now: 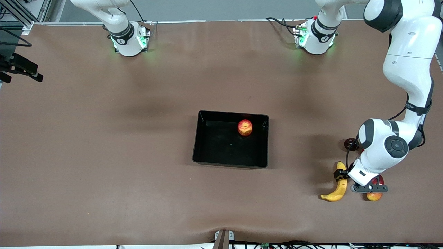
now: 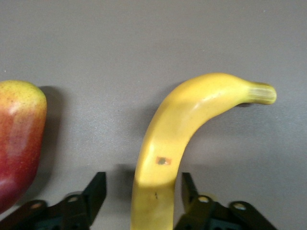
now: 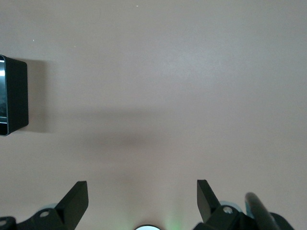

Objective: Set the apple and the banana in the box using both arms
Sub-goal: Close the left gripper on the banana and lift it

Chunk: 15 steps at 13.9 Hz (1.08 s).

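The apple [image 1: 245, 127] lies in the black box [image 1: 225, 148] at the table's middle, toward the box's edge nearest the robot bases. The yellow banana [image 1: 337, 192] lies on the table at the left arm's end, near the front camera. My left gripper [image 1: 342, 177] is down over the banana's middle and open. In the left wrist view the banana [image 2: 182, 124] runs between the gripper [image 2: 142, 191], with a gap at each finger. My right gripper [image 3: 142, 201] is open and empty over bare table, with a corner of the box [image 3: 14, 96] in its view. It is at the left edge of the front view.
A red-yellow mango-like fruit [image 1: 374, 195] lies right beside the left gripper, partly under the hand; it also shows in the left wrist view [image 2: 19, 139]. A small dark round thing [image 1: 351, 143] lies by the left arm's elbow. The black right gripper [image 1: 20, 67] sticks in at the right arm's end.
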Motion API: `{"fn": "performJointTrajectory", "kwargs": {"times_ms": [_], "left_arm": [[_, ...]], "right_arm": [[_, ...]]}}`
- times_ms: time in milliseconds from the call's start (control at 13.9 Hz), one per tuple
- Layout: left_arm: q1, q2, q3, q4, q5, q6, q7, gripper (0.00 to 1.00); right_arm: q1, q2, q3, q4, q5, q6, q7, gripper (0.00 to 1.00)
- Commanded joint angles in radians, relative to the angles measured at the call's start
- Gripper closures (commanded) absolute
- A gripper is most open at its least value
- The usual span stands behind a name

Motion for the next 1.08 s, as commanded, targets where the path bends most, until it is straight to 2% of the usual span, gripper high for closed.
{"fn": "performJointTrajectory", "kwargs": {"times_ms": [0, 72, 143, 359, 502, 646, 789, 1004], "left_arm": [[-0.01, 0.021, 0.009, 0.022, 0.026, 0.013, 0.003, 0.73], [-0.01, 0.018, 0.007, 0.022, 0.026, 0.013, 0.004, 0.89], [-0.01, 0.01, -0.001, 0.022, 0.029, 0.013, 0.003, 1.0], [-0.023, -0.039, -0.027, 0.007, 0.033, -0.015, -0.003, 1.0], [-0.035, -0.108, -0.056, -0.002, 0.033, -0.12, -0.014, 1.0], [-0.035, -0.188, -0.117, -0.004, 0.032, -0.254, -0.037, 1.0], [-0.036, -0.251, -0.197, -0.001, 0.032, -0.39, -0.145, 1.0], [-0.035, -0.283, -0.333, -0.001, 0.027, -0.464, -0.314, 1.0]], "right_arm": [[-0.005, -0.018, 0.002, -0.018, -0.017, 0.01, -0.014, 0.0], [-0.005, -0.016, 0.0, -0.018, -0.017, 0.01, -0.015, 0.0], [-0.005, -0.016, 0.0, -0.018, -0.017, 0.01, -0.017, 0.0], [-0.005, -0.012, 0.0, -0.018, -0.017, 0.01, -0.017, 0.0], [-0.005, -0.009, 0.0, -0.017, -0.017, 0.011, -0.017, 0.0], [-0.005, -0.007, 0.0, -0.017, -0.017, 0.011, -0.017, 0.0], [-0.005, -0.007, 0.0, -0.017, -0.017, 0.011, -0.017, 0.0], [-0.006, -0.006, -0.001, -0.018, -0.017, 0.01, -0.017, 0.0]]}}
